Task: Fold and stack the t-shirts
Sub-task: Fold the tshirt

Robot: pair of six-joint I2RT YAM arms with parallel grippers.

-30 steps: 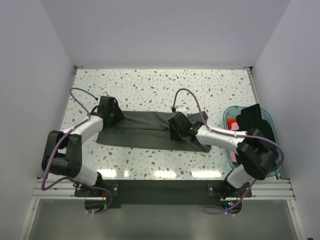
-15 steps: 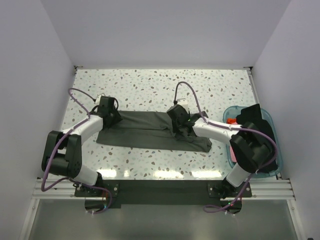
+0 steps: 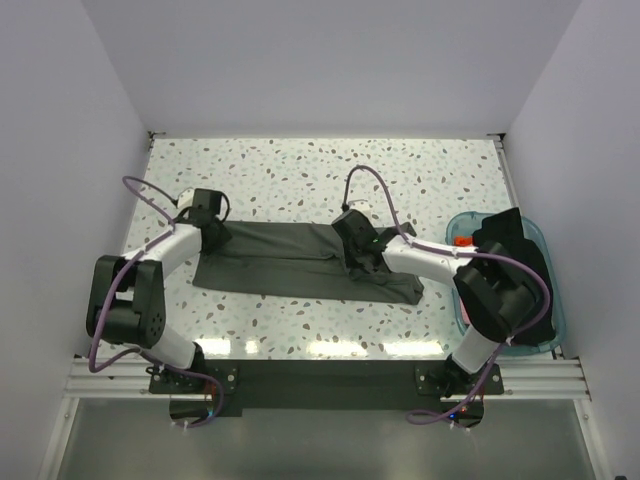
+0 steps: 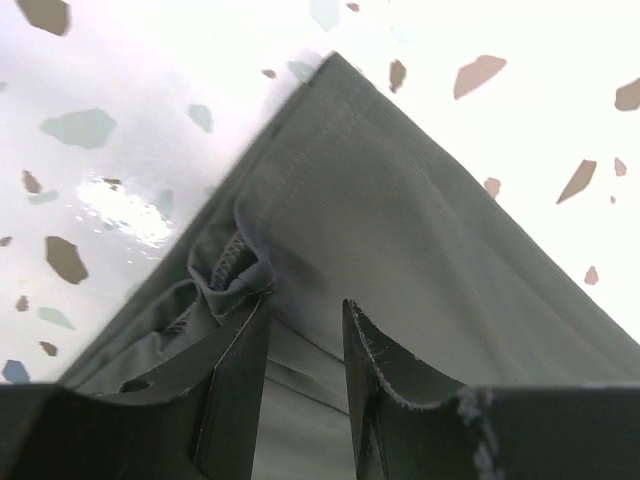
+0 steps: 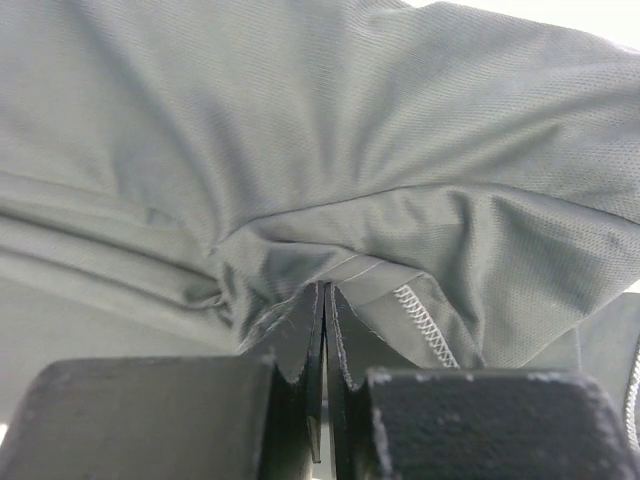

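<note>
Cloth this thin and limp looks near weightless and will likely sag, crease and slide on the smooth speckled worktop [image 3: 300, 170]. I'd take the dark grey-green t-shirt [image 3: 280, 268] by a hem or a corner, at two places at once, not by its middle. It lies flat in a long band across the centre of the worktop, about midway between the near and far edges. Against the right edge, towards the near corner, the teal tub [image 3: 552, 318] holds a black shirt [image 3: 505, 240] and a red-orange one [image 3: 461, 243]. The right hand [image 5: 323, 290] reaches in low over the band's right half, fingers closed on a raised fold by a stitched seam. Farther back, the left hand [image 4: 305, 310] rests at the shirt's far-left corner, fingers slightly parted with cloth between them.
</note>
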